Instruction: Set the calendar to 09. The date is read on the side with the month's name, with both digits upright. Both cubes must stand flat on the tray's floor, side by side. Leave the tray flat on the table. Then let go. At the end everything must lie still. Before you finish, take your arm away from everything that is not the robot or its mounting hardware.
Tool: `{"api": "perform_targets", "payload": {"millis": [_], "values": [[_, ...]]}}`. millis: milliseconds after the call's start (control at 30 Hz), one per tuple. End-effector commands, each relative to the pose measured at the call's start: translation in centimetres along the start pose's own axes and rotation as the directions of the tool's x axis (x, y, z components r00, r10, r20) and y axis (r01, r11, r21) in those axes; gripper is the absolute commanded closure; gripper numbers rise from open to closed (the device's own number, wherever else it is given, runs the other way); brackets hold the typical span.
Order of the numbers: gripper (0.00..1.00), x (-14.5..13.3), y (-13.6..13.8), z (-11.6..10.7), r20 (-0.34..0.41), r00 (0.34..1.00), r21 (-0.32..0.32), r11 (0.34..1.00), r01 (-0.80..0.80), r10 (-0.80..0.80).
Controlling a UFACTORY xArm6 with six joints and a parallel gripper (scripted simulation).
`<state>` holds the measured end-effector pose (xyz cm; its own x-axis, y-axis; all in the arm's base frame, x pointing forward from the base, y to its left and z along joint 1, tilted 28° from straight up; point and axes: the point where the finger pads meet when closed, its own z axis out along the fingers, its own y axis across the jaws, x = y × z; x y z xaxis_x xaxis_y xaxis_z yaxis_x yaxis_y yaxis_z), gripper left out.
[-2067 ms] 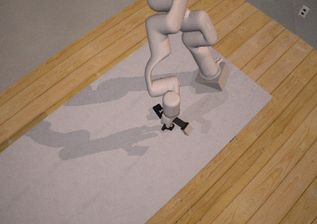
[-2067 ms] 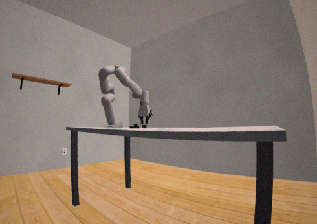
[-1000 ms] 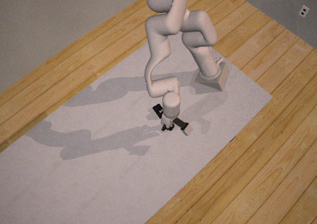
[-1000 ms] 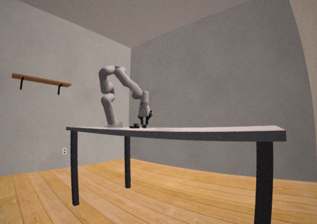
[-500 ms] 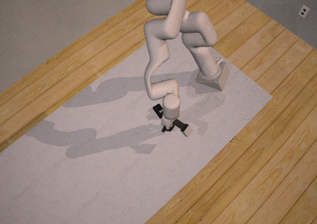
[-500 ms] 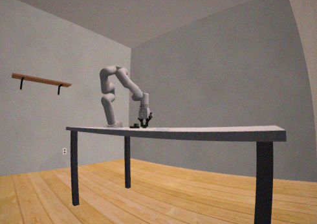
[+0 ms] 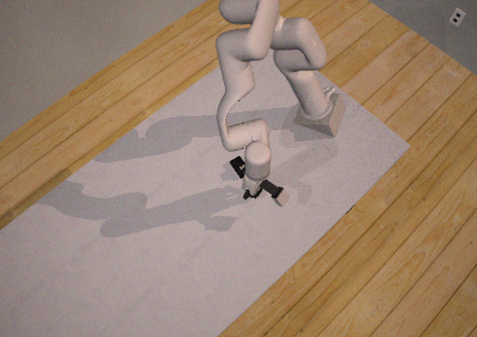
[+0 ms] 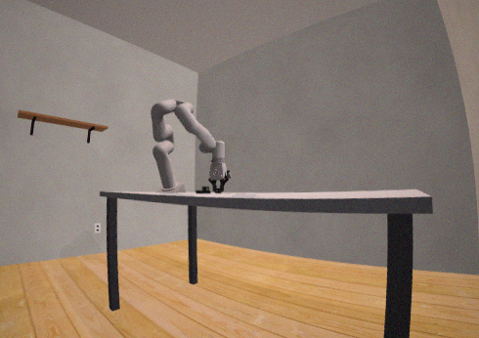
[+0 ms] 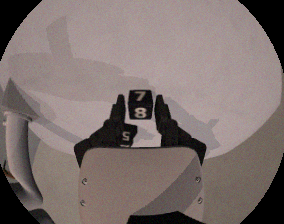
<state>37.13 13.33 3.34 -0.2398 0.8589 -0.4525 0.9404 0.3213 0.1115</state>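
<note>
A black cube (image 9: 140, 104) stands on the table between my fingertips in the wrist view. Its two visible faces show 7 and 8. My gripper (image 9: 140, 102) (image 7: 252, 193) (image 8: 218, 190) is partly open around it, low over the table, with a narrow gap on each side of the cube. A second black cube (image 9: 126, 134), showing a 5, sits near the left finger's base in the wrist view, partly hidden by the gripper body. A dark shape (image 7: 237, 167) (image 8: 202, 190), seemingly the tray with that cube, lies beside the gripper. The tray's month side cannot be read.
The robot's base (image 7: 321, 119) stands at the upper right of the table top (image 7: 161, 271) in the top view. A dark bracket (image 7: 272, 188) with a pale end sticks out from the hand. Arm shadows cross the table.
</note>
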Motion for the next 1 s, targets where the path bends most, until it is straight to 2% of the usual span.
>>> {"api": "perform_targets", "payload": {"millis": [0,833,867,967], "values": [[0.53,0.02,0.13,-0.10,-0.001,1.000,-0.003,1.000,-0.001,0.001],[0.53,0.02,0.13,-0.10,-0.001,1.000,-0.003,1.000,-0.001,0.001],[0.73,0.02,0.13,-0.10,-0.001,1.000,-0.003,1.000,-0.001,0.001],[0.73,0.02,0.13,-0.10,-0.001,1.000,-0.003,1.000,-0.001,0.001]]}}
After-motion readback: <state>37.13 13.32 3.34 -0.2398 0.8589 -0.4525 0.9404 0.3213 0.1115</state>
